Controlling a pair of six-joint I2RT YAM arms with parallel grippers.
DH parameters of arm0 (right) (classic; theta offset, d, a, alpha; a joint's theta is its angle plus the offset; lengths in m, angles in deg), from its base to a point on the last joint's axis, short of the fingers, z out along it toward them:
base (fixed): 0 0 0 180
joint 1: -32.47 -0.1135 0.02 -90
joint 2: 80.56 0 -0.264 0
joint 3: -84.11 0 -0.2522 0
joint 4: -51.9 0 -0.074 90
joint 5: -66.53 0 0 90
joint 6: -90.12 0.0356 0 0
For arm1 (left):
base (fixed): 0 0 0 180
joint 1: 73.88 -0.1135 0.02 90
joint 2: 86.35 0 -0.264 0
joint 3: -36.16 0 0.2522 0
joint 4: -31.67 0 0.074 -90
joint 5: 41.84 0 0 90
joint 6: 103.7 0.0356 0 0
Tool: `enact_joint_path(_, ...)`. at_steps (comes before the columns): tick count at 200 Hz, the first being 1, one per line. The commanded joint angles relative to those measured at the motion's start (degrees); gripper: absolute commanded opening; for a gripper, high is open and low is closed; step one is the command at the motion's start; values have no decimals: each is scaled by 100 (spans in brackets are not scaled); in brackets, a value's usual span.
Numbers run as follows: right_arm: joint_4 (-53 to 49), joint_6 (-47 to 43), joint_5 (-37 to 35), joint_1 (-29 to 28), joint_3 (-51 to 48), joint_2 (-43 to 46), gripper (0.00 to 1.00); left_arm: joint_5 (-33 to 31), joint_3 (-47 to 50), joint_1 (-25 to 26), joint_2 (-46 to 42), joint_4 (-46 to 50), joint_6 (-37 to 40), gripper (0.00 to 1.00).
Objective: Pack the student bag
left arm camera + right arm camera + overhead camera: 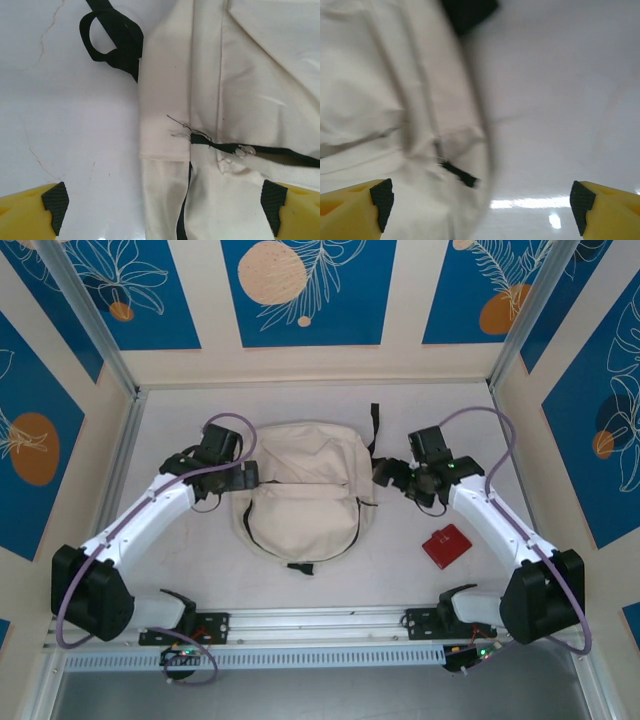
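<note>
The student bag [300, 490] lies flat in the middle of the white table, a cream canvas backpack with black zipper lines and a black strap [374, 425] at its far right. My left gripper [248, 476] is at the bag's left edge, my right gripper [385, 475] at its right edge. In the left wrist view the left gripper [165, 205] is open, its pads [55, 202] wide apart over the bag's side seam [165, 130] and zipper [260, 150]. In the blurred right wrist view the right gripper [481, 200] is open above the bag's edge [385, 100] and a black zipper tab [460, 172].
A small red flat object [446, 546] lies on the table [400, 570] to the right of the bag, near the right arm. A black strap loop [117, 40] sticks out from the bag's left side. Patterned walls close in the table on three sides.
</note>
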Motion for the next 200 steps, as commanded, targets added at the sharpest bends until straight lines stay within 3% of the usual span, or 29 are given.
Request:
enact_joint_path(1, -618, 231, -457, 217, -458, 199, 93, 209, -48, -104, -223, 164, 438, 100)
enact_joint_path(55, -996, 773, -942, 964, -1257, 573, 93, 331, 135, -202, -517, 126, 502, 100)
enact_joint_path(111, -499, 851, -482, 2074, -1787, 728, 92, 227, 232, -219, -734, 55, 462, 100)
enact_joint_path(150, -56, 761, -133, 2264, -2059, 496, 92, 326, 309, -232, -772, -13, 418, 100)
enact_joint_path(200, 571, 465, 768, 2042, -2030, 40, 89, 384, 329, -228, -738, -22, 439, 100)
